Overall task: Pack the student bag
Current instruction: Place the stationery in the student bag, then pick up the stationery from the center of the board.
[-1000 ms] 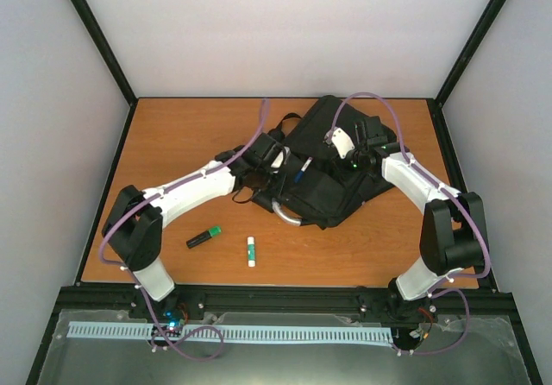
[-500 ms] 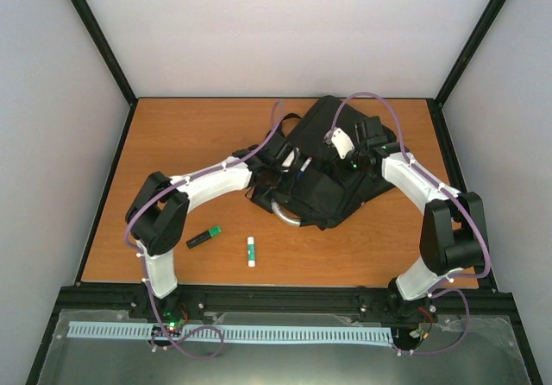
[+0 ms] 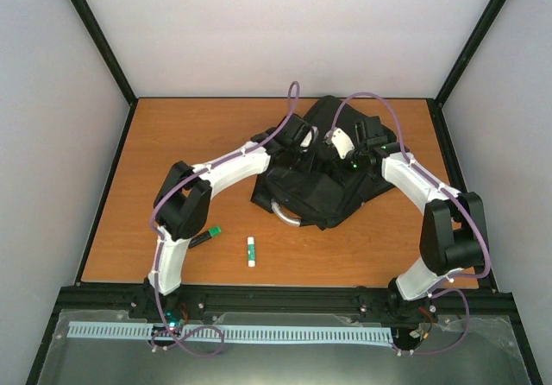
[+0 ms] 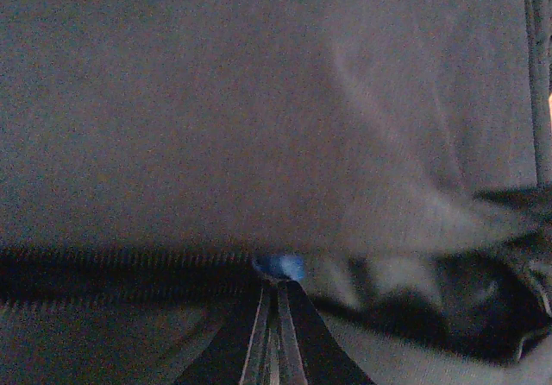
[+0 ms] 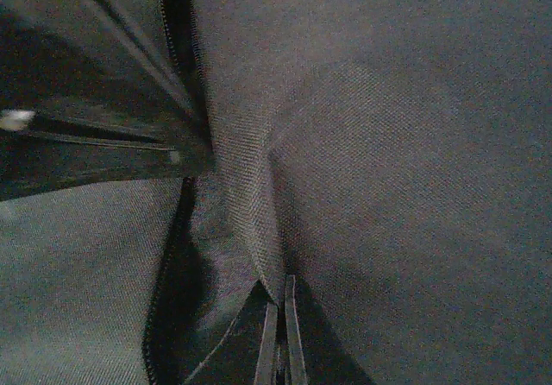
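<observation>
- Position: the student bag (image 3: 323, 191) lies on the surface (image 3: 172, 143), right of centre and toward the far edge. Its grey loop handle (image 3: 285, 215) is at the near end, and its long axis runs roughly near to far, slightly skewed.
- Both arms reach over the bag's far half, one from each side.
- Left end effector (image 4: 274, 283): clenched, with its tips at a zip seam (image 4: 129, 260) in the dark fabric. A small blue thing (image 4: 280, 267) sits right at the tips; I cannot tell whether it is pinched or only touched.
- Right end effector (image 5: 278, 278): clenched on a raised fold of the bag's fabric, seemingly holding an opening up.
- A green highlighter (image 3: 210, 232) and a glue stick (image 3: 251, 250) lie loose on the surface, near-left of the bag and well apart from both end effectors.
- Judgement: these two look unpacked. They lie on the left arm's side, near its base, so that arm is better placed to fetch them. It would have to draw back toward itself, away from the bag, while the right one keeps hold of the fabric.
</observation>
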You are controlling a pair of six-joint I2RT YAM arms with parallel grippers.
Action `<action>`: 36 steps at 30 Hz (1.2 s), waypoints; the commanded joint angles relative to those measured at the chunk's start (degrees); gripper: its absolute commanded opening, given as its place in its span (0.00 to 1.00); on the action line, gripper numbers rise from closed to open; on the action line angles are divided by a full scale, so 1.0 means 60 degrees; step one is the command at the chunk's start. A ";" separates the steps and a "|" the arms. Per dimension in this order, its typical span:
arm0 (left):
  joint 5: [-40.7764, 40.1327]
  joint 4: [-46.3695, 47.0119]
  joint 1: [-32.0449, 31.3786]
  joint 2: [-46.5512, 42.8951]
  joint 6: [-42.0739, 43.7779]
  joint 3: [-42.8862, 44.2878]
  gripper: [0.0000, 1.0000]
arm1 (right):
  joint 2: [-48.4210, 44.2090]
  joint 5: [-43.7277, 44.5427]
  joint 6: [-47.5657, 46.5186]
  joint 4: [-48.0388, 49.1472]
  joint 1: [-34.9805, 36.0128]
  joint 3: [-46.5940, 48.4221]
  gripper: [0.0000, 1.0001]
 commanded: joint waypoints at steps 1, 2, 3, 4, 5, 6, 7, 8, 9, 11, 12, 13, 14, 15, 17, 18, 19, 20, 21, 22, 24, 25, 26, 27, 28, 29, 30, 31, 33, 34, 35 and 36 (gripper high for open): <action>-0.0059 0.0125 0.0002 0.0752 0.0119 0.1192 0.07 | 0.0013 -0.0314 0.0004 -0.0023 0.0030 0.0079 0.03; -0.0082 0.0147 0.0005 0.0885 0.0079 0.1340 0.07 | 0.0013 -0.0295 0.0002 -0.0024 0.0039 0.0087 0.03; -0.0124 0.0200 0.0004 0.0989 0.0012 0.1463 0.07 | 0.0026 -0.0286 -0.0015 -0.0026 0.0044 0.0089 0.03; -0.0134 0.0226 0.0011 0.1070 -0.0068 0.1572 0.07 | 0.0028 -0.0285 -0.0019 -0.0016 0.0039 0.0089 0.03; -0.0152 0.0231 0.0010 0.1137 -0.0162 0.1635 0.07 | 0.0028 -0.0275 -0.0015 -0.0012 0.0042 0.0081 0.03; -0.0183 0.0496 0.0008 0.1140 -0.0276 0.1614 0.07 | 0.0028 -0.0283 -0.0010 -0.0018 0.0035 0.0077 0.03; -0.0205 0.0666 0.0015 0.1105 -0.0397 0.1534 0.07 | 0.0041 -0.0281 -0.0005 -0.0026 0.0037 0.0076 0.03; -0.0177 0.0762 0.0013 0.1059 -0.0467 0.1462 0.07 | 0.0042 -0.0291 -0.0005 -0.0025 0.0038 0.0080 0.03; -0.0142 0.0773 0.0016 0.1004 -0.0521 0.1402 0.07 | 0.0042 -0.0295 -0.0003 -0.0014 0.0031 0.0077 0.03; -0.0092 0.0820 0.0000 0.0817 -0.0594 0.1193 0.08 | 0.0044 -0.0320 -0.0002 -0.0026 0.0032 0.0066 0.03; -0.0091 0.0826 -0.0002 0.0638 -0.0596 0.1018 0.08 | 0.0043 -0.0327 0.0001 -0.0030 0.0035 0.0077 0.03; -0.0112 0.0801 -0.0002 0.0444 -0.0598 0.0857 0.09 | 0.0042 -0.0339 0.0000 -0.0027 0.0041 0.0074 0.03; -0.0138 0.0744 0.0005 0.0146 -0.0567 0.0682 0.10 | 0.0055 -0.0343 0.0005 -0.0027 0.0039 0.0067 0.03; -0.0180 0.0660 -0.0002 -0.0114 -0.0541 0.0489 0.13 | 0.0057 -0.0356 0.0006 -0.0027 0.0031 0.0069 0.03; -0.0242 0.0467 -0.0002 -0.0693 -0.0494 0.0012 0.19 | 0.0072 -0.0364 -0.0002 -0.0039 0.0037 0.0088 0.03; -0.0244 0.0391 -0.0001 -0.1017 -0.0457 -0.0239 0.23 | 0.0064 -0.0371 -0.0002 -0.0032 0.0038 0.0082 0.03; -0.0255 0.0116 0.0000 -0.1332 -0.0403 -0.0495 0.28 | 0.0058 -0.0363 -0.0006 -0.0029 0.0038 0.0084 0.03; -0.0293 -0.0055 0.0000 -0.1703 -0.0356 -0.0806 0.33 | 0.0050 -0.0347 -0.0012 -0.0027 0.0031 0.0086 0.03; -0.0355 -0.0166 -0.0002 -0.2101 -0.0335 -0.1160 0.37 | 0.0043 -0.0331 -0.0017 -0.0036 0.0041 0.0099 0.03; -0.0447 -0.0235 -0.0002 -0.2506 -0.0327 -0.1579 0.41 | 0.0030 -0.0327 -0.0017 -0.0037 0.0031 0.0092 0.03; -0.0889 -0.0339 0.0008 -0.3273 -0.0346 -0.2357 0.48 | 0.0014 -0.0347 -0.0010 -0.0037 0.0036 0.0103 0.03; -0.1202 -0.0453 0.0023 -0.3599 -0.0385 -0.2701 0.52 | 0.0026 -0.0367 0.0008 -0.0036 0.0032 0.0096 0.03; -0.1538 -0.0531 0.0065 -0.3856 -0.0440 -0.2960 0.57 | 0.0039 -0.0383 -0.0001 -0.0037 0.0034 0.0099 0.03; -0.1766 -0.0599 0.0171 -0.4053 -0.0525 -0.3221 0.63 | 0.0062 -0.0401 -0.0002 -0.0026 0.0032 0.0094 0.03; -0.1949 -0.0634 0.0321 -0.4211 -0.0617 -0.3441 0.69 | 0.0082 -0.0411 0.0001 -0.0023 0.0035 0.0097 0.03; -0.1970 -0.0539 0.0494 -0.4319 -0.0743 -0.3692 0.75 | 0.0110 -0.0427 0.0003 -0.0037 0.0036 0.0099 0.03; -0.1809 -0.0383 0.0739 -0.4413 -0.0860 -0.3934 0.78 | 0.0139 -0.0443 0.0019 -0.0033 0.0038 0.0106 0.03; -0.1557 -0.0101 0.1009 -0.4480 -0.0990 -0.4178 0.83 | 0.0164 -0.0456 0.0025 -0.0049 0.0031 0.0113 0.03; -0.0954 0.0668 0.1621 -0.4480 -0.1195 -0.4582 0.88 | 0.0172 -0.0491 0.0065 -0.0051 0.0034 0.0117 0.03; -0.0672 0.0970 0.1841 -0.4387 -0.1211 -0.4664 0.89 | 0.0174 -0.0490 0.0070 -0.0048 0.0030 0.0109 0.03; -0.0363 0.1190 0.2000 -0.4205 -0.1145 -0.4650 0.89 | 0.0174 -0.0482 0.0082 -0.0042 0.0037 0.0117 0.03; -0.0021 0.1416 0.2125 -0.3957 -0.1071 -0.4590 0.89 | 0.0174 -0.0476 0.0085 -0.0065 0.0032 0.0129 0.03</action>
